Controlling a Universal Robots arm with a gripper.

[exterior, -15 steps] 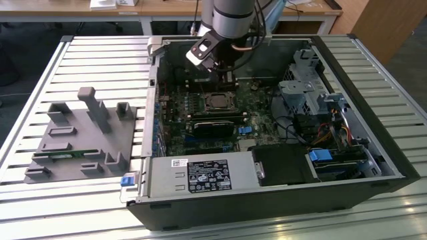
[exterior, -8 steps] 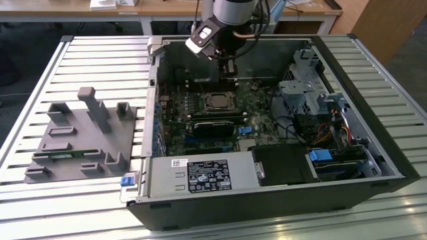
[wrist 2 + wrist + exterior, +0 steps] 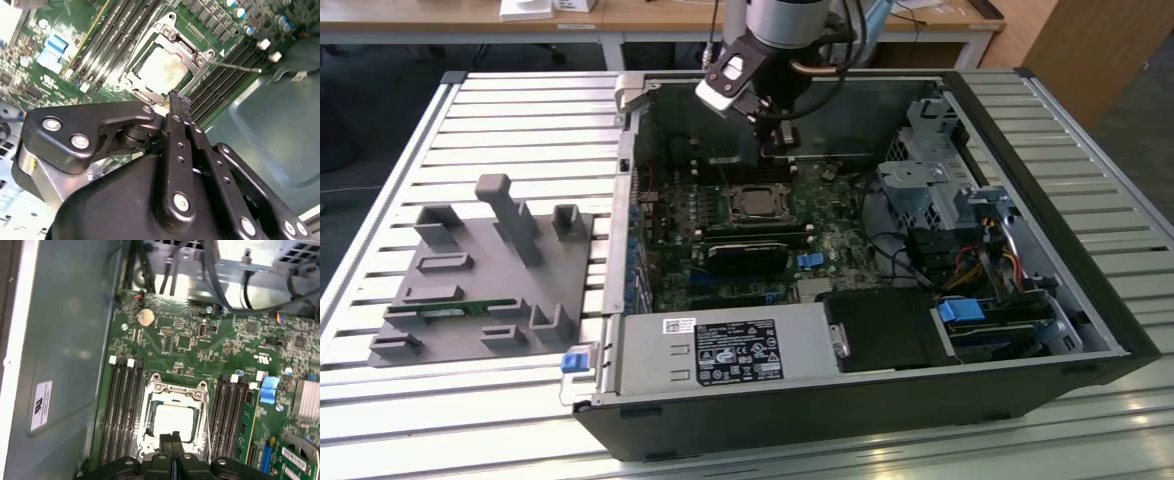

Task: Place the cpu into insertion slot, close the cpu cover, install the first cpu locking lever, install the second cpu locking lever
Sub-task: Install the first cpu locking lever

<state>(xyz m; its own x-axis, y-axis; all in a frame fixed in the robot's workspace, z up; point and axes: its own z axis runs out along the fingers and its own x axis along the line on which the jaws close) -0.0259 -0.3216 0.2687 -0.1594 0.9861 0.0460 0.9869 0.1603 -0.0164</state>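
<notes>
Black two-finger claw (image 3: 178,102): tips pressed together, holding nothing, hovering just beside the socket. Dull silver-grey square cpu (image 3: 176,421) sits in the silver-rimmed insertion slot (image 3: 146,437), and the thin silver frame cover (image 3: 175,388) lies over it. I judge one lever undone: the thin wire lever (image 3: 235,65) juts free.

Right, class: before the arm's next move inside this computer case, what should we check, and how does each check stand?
1. The cpu sits flat in the insertion slot: ok.
2. The cpu cover is lowered over it: ok.
3. The claw is empty: ok, shut on nothing.
4. The claw is clear of the motherboard: cannot tell.
5. The locking lever is latched: not ok; it seems to stick out from the slot's corner.
</notes>
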